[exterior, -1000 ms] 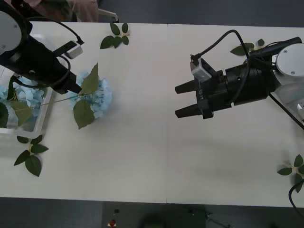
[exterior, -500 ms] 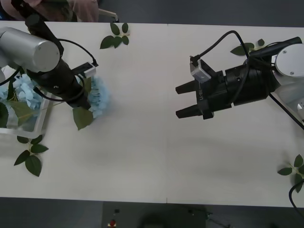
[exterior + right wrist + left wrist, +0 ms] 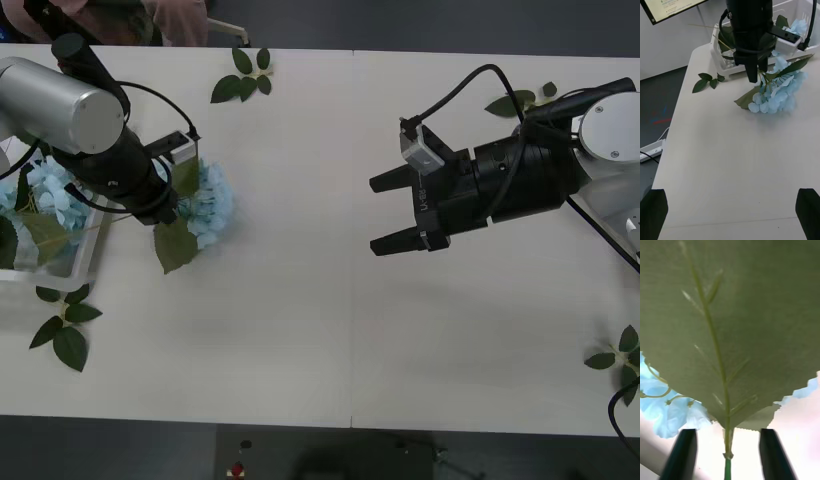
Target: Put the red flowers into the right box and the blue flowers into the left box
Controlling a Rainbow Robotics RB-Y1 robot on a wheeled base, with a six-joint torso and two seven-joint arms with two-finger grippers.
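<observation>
We see a smooth white table [image 3: 330, 330] running from a ribbed, slotted left box [image 3: 88, 262] at nine o'clock to dark floor beyond. Just beside it, our left gripper [image 3: 168, 213] spreads its fingers around a fluffy blue flower's [image 3: 210, 205] thin stem without clamping it. At three o'clock our right gripper [image 3: 392, 213] hovers wide open, holding nothing.

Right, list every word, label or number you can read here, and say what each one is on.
Nothing can be read.
Monitor behind the table: lines of text on its screen, too small to read.
Small grey module on top of the right gripper: faint marks on its face, too blurred to read.
Blue flower, left box, left gripper: no writing seen.
</observation>
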